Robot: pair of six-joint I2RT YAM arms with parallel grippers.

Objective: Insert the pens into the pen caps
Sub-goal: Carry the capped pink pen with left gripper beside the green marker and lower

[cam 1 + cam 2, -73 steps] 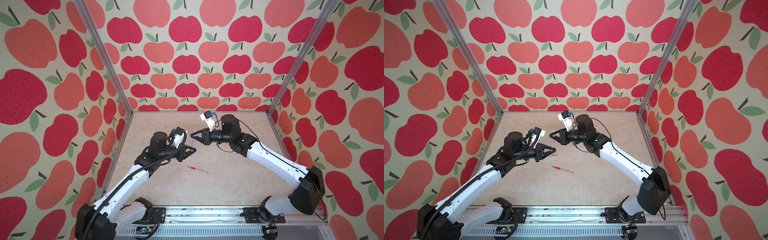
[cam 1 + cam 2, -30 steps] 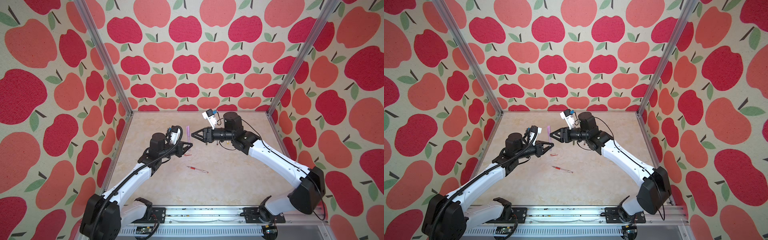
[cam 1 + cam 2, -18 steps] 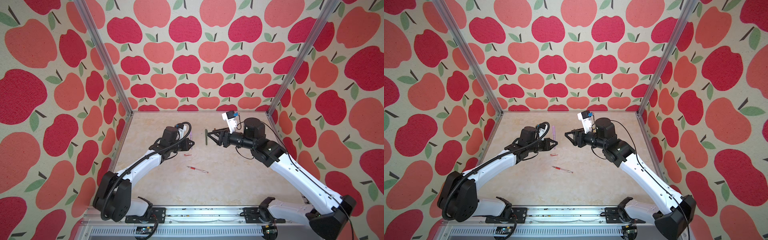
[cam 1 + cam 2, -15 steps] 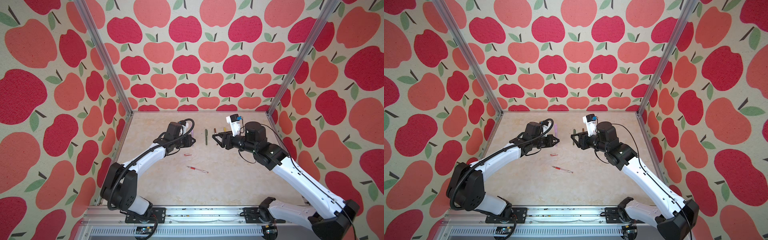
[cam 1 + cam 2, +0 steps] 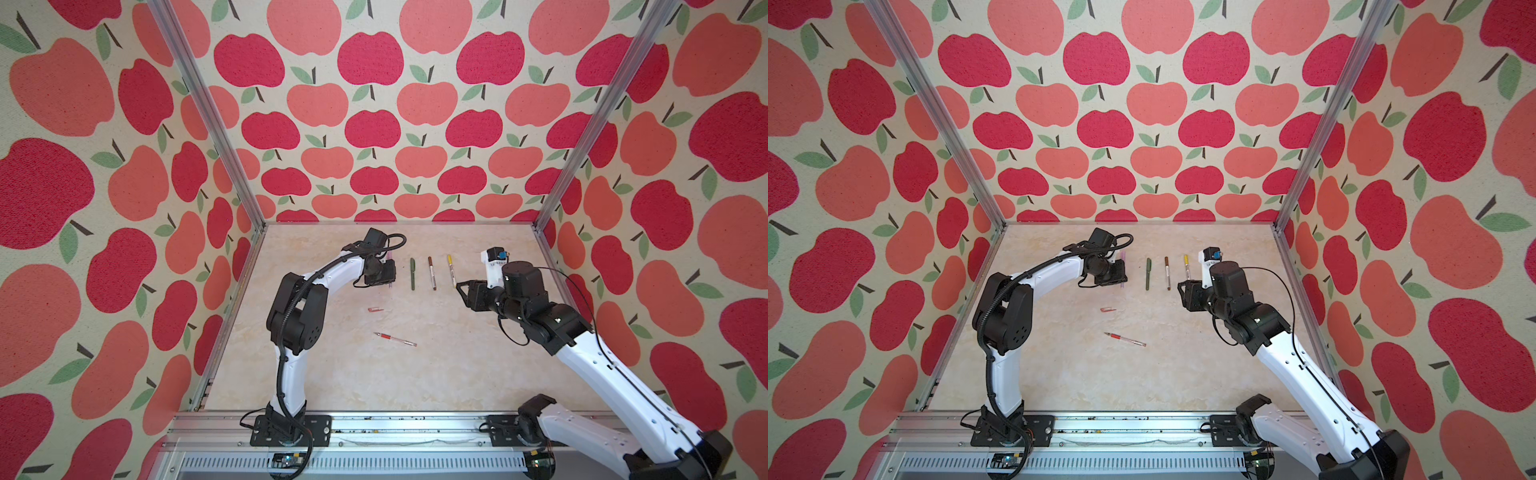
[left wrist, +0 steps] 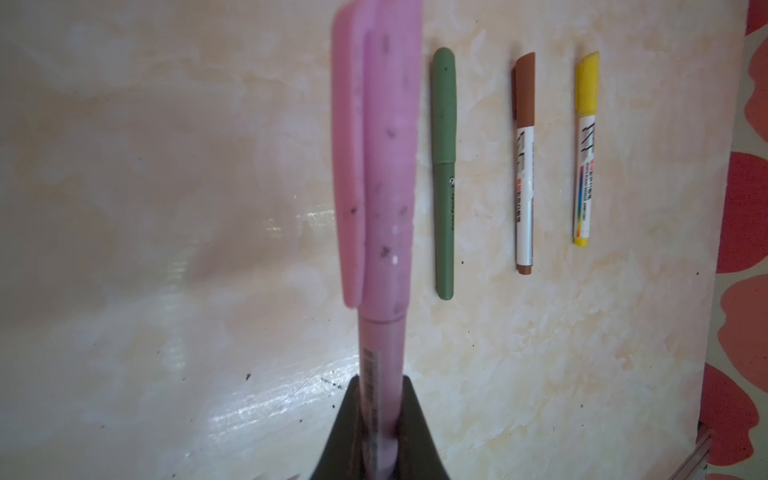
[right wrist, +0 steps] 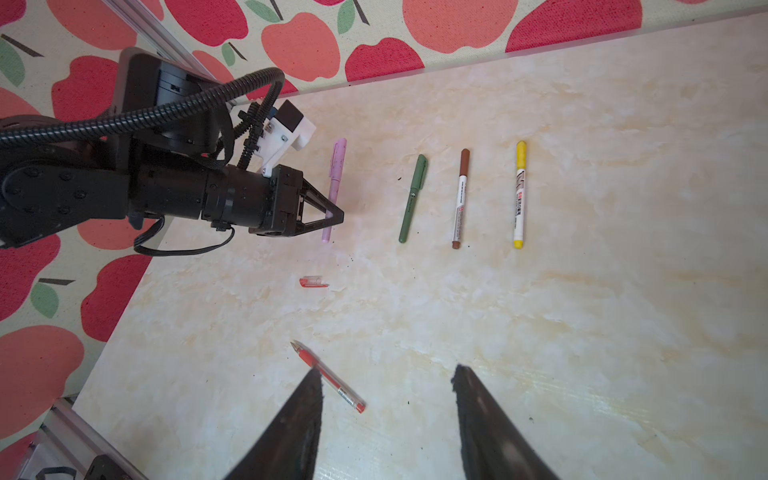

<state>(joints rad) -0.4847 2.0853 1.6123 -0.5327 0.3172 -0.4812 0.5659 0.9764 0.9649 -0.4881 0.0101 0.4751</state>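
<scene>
The left hand (image 7: 332, 216) is clenched on the pink pen (image 7: 336, 183), gripped near its lower end, with the lilac cap (image 6: 374, 124) seated on the far end. Whether the pen touches the table (image 5: 457, 374) cannot be told. In both top views this pen (image 5: 391, 255) (image 5: 1124, 253) is placed at the left end of a row near the back wall (image 5: 374, 166). The green pen (image 5: 412, 273), the brown pen (image 5: 432, 273) and the yellow pen (image 5: 451, 270) are laid parallel beside it, apart from one another, each capped in its own colour. A strip of bare table is left between the row and the back wall.

The red cap (image 5: 375, 309) is found alone on the table, nearer the front than the left hand and well clear of the left wall (image 5: 124, 249). The red pen (image 5: 395, 339) is laid uncapped at a slant further forward, apart from its cap.

The right hand (image 7: 386, 382) is held released, its jaws spread with nothing between them. In a top view it (image 5: 459, 289) is seen just right of the yellow pen's near end and apart from it. In the right wrist view one finger (image 7: 307, 399) overlaps the red pen.

Wide bare table is left between the red pen and the front rail (image 5: 395, 419), and across the middle towards the right wall (image 5: 623, 291).
</scene>
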